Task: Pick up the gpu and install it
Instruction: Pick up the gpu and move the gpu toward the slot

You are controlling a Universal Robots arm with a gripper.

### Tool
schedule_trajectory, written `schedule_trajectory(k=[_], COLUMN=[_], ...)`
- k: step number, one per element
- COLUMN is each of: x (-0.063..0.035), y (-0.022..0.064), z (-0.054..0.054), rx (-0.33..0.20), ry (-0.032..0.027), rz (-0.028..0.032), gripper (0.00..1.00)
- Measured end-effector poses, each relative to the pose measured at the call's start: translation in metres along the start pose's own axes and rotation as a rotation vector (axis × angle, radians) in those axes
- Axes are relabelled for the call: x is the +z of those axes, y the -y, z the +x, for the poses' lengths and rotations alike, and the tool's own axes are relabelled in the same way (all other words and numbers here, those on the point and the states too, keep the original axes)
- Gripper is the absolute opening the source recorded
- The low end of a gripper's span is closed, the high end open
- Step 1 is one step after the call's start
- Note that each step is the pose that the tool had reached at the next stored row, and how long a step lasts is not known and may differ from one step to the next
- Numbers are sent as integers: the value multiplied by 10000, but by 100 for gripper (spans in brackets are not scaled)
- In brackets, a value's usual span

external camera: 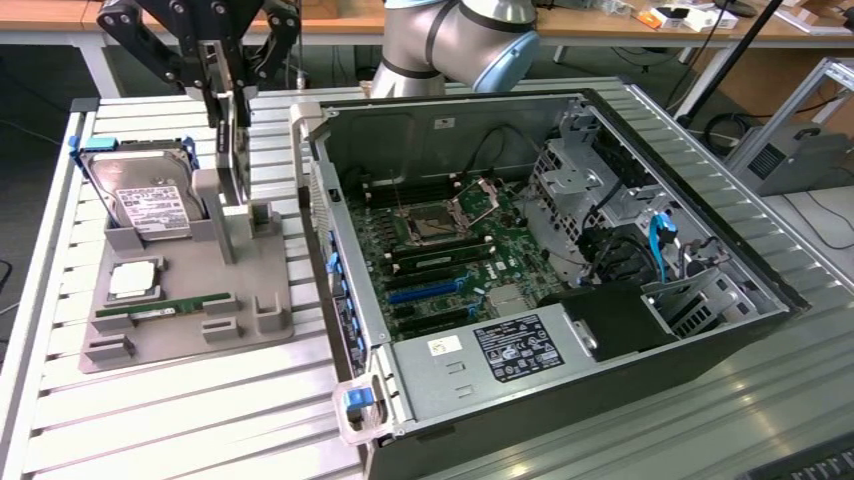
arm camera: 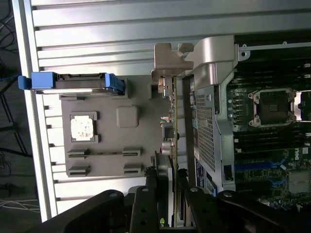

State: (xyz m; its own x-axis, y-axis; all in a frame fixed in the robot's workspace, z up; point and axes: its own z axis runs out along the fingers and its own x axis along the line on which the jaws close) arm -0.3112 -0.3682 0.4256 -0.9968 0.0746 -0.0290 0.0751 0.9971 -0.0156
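The gpu (external camera: 234,150) stands on edge, a thin green card over the grey holder tray (external camera: 187,290) at the exterior view's left. Its lower end sits by the tray's upright posts, and I cannot tell whether it is lifted clear. My gripper (external camera: 230,80) is shut on its upper part, one black finger on each face. In the wrist view the gpu (arm camera: 171,111) runs edge-on between the tray (arm camera: 107,141) and the case wall, with my gripper (arm camera: 167,187) clamped around its near end.
The tray also carries a hard drive (external camera: 147,195) with blue rails, a processor chip (external camera: 134,280) and a memory stick (external camera: 160,308). At the exterior view's right lies the open computer case (external camera: 694,170), showing the motherboard (external camera: 441,250), blue slots (external camera: 427,285) and power supply (external camera: 494,350).
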Motion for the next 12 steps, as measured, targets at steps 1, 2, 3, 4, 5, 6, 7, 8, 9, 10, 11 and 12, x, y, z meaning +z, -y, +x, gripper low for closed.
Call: schedule_trajectory(k=[1, 2, 3, 4, 5, 6, 7, 8, 9, 10, 11, 12], x=[-4, -9, -16, -22, -29, -35, -42, -46, -54, -59, -66, -72], y=[0, 0, 0, 0, 0, 1, 1, 1, 1, 1, 1, 1], z=[0, 0, 0, -1, -1, -1, -1, -1, -2, -2, -2, -2], rx=[0, 0, 0, 0, 0, 0, 0, 0, 0, 0, 0, 0], ry=[0, 0, 0, 0, 0, 0, 0, 1, 0, 0, 0, 0], rz=[0, 0, 0, 1, 0, 0, 0, -1, 0, 0, 0, 0], gripper=[27, 27, 27, 27, 27, 27, 27, 27, 27, 27, 27, 27])
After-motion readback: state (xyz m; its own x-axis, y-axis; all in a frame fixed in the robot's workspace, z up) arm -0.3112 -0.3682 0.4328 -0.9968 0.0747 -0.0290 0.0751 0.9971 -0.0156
